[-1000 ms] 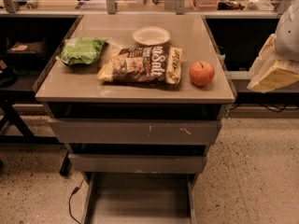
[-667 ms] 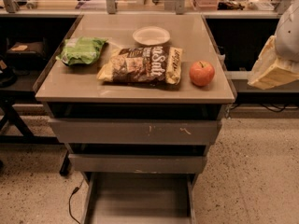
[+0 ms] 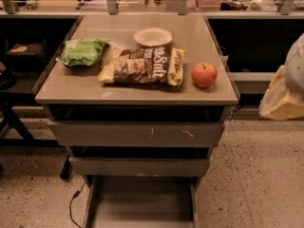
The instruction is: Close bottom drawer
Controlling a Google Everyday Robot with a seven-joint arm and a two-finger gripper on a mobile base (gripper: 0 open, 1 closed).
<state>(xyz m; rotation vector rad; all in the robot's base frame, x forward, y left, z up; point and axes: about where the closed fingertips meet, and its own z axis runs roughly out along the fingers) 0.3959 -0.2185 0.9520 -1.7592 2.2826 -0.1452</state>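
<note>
The grey cart [image 3: 61,94] has three drawers, only the bottom one pulled well out. The bottom drawer [image 3: 140,202] is the narrowest and stands pulled out furthest. Its flat grey tray shows at the bottom edge of the camera view, and its front panel is cut off below the frame. My gripper [image 3: 281,98] shows as a pale cream shape at the right edge, level with the cart top. It is well to the right of the cart and far above the bottom drawer, touching nothing.
Above the tray are the mid-width drawer front [image 3: 140,166] and the wide scratched top drawer front [image 3: 137,134]. On the cart top lie a green bag [image 3: 81,52], a brown chip bag [image 3: 145,66], a white bowl [image 3: 152,36] and a red apple [image 3: 204,74]. A black cable [image 3: 72,208] lies on the floor to the left.
</note>
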